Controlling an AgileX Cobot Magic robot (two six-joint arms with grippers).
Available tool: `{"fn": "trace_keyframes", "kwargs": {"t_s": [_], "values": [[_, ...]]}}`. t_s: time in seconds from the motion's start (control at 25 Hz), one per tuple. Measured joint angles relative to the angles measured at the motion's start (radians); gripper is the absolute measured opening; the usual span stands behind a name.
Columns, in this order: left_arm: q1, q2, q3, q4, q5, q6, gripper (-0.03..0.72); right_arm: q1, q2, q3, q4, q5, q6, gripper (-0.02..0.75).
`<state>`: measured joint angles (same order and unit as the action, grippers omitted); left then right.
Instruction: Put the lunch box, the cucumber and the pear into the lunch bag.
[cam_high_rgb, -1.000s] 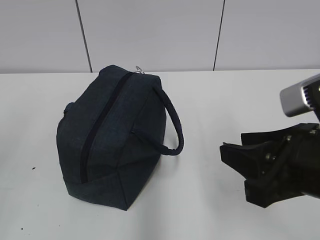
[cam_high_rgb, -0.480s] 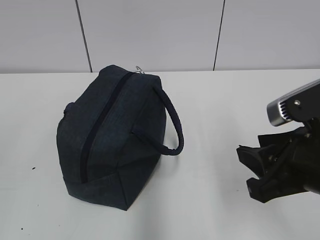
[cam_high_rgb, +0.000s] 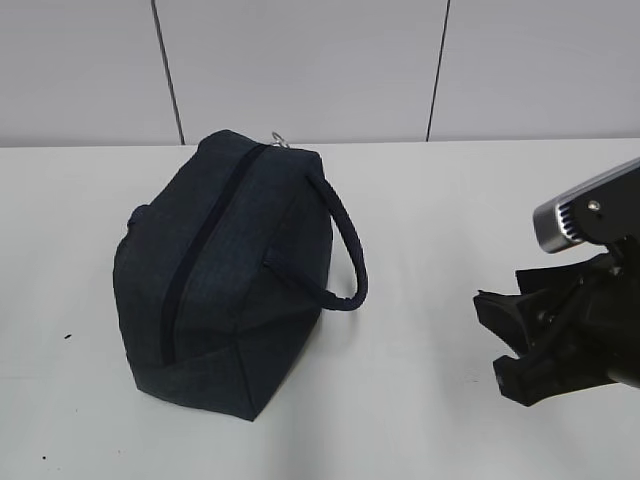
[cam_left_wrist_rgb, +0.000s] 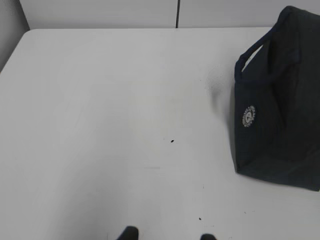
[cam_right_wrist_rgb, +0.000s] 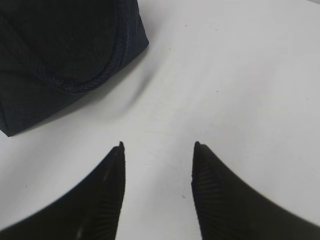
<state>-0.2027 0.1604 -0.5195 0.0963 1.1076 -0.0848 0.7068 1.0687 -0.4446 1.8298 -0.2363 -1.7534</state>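
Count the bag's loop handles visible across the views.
2. On the lunch bag, one handle arcs off the side toward the right gripper; the other handle lies against the logo-side top. None seems hidden.

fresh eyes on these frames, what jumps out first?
The dark navy lunch bag dominates, standing left of centre on the white table, its top zipper closed and one loop handle arching out on its right side. At the right edge of the exterior view sits the black right gripper, open and empty, apart from the bag. No lunch box, cucumber or pear shows in any view.
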Motion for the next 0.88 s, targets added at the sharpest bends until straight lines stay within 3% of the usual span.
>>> {"fn": "trace_keyframes", "kwargs": {"t_s": [0.88], "values": [[0.0, -0.001, 0.0, -0.01, 0.0, 0.0, 0.238, 0.0, -0.007, -0.005, 0.002, 0.024, -0.018, 0.35]]}}
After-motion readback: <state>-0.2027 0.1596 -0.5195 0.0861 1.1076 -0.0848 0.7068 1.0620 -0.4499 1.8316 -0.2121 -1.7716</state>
